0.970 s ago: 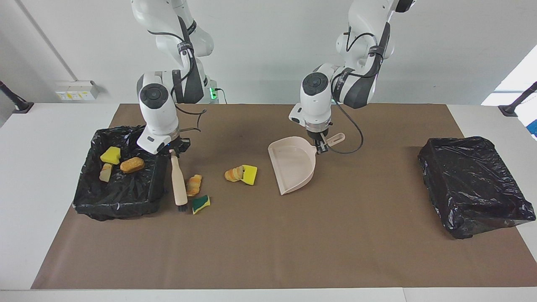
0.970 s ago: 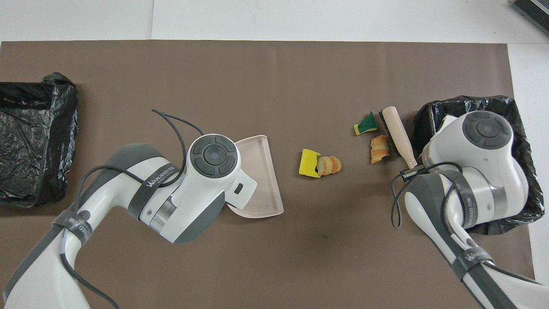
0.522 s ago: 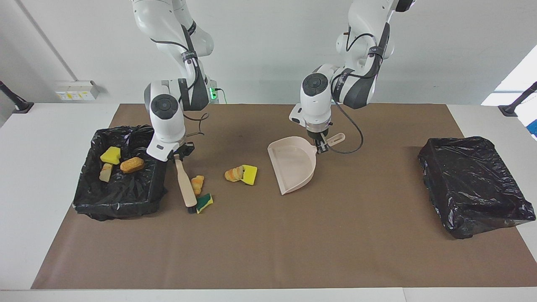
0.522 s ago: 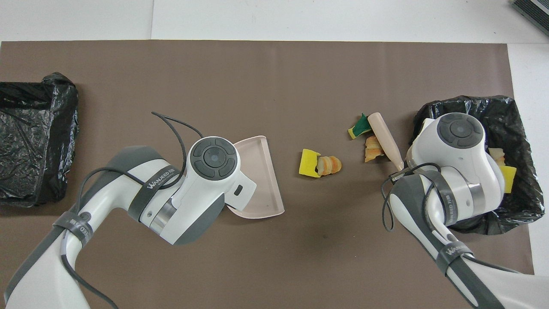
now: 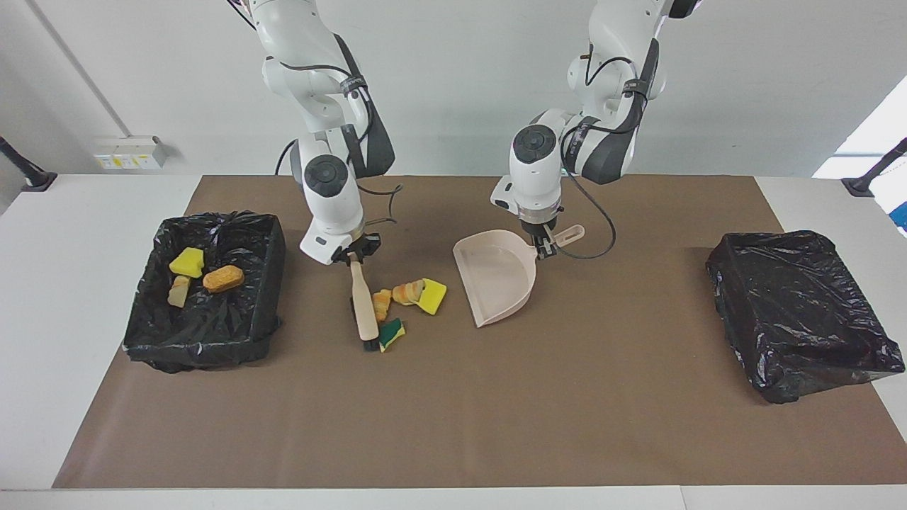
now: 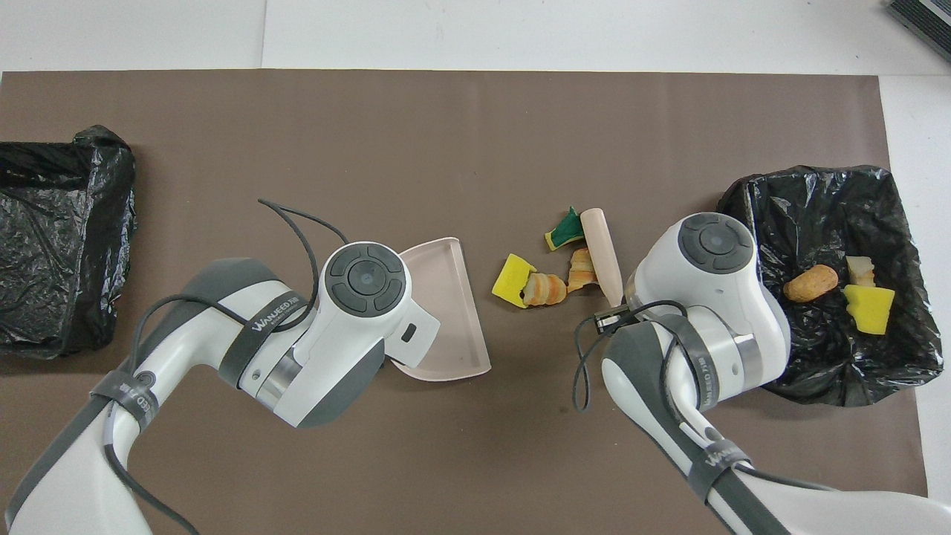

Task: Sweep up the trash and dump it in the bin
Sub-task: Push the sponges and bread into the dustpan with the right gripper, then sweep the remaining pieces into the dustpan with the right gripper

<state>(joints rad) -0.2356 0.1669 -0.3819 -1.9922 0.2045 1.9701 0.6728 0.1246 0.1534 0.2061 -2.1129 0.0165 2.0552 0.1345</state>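
Trash scraps lie in two groups in the facing view: four on the brown surface (image 5: 567,425) beside the beige dustpan (image 5: 496,280), toward the right arm's end, and three in the black-lined bin (image 5: 269,283) at that end. In the loose group we see a yellow sponge chunk (image 5: 433,296) closest to the dustpan, a striped bread lump (image 5: 407,292) touching it, an orange-brown lump (image 5: 382,304), and a green-and-yellow sponge piece (image 5: 391,333) farther from the robots. Our right claw (image 5: 356,253) is clenched on the handle of a wooden brush (image 5: 364,306) whose bristled end rests on the surface, against the scraps on the side away from the dustpan. Our left claw (image 5: 543,244) grips the dustpan where its handle begins. From overhead, the brush (image 6: 602,254) lies just beside the green-and-yellow piece (image 6: 565,230), and the yellow chunk (image 6: 511,270) sits close to the dustpan (image 6: 446,312), not touching it. A second black bin (image 6: 67,238) stands well apart from the dustpan, at the left arm's end.
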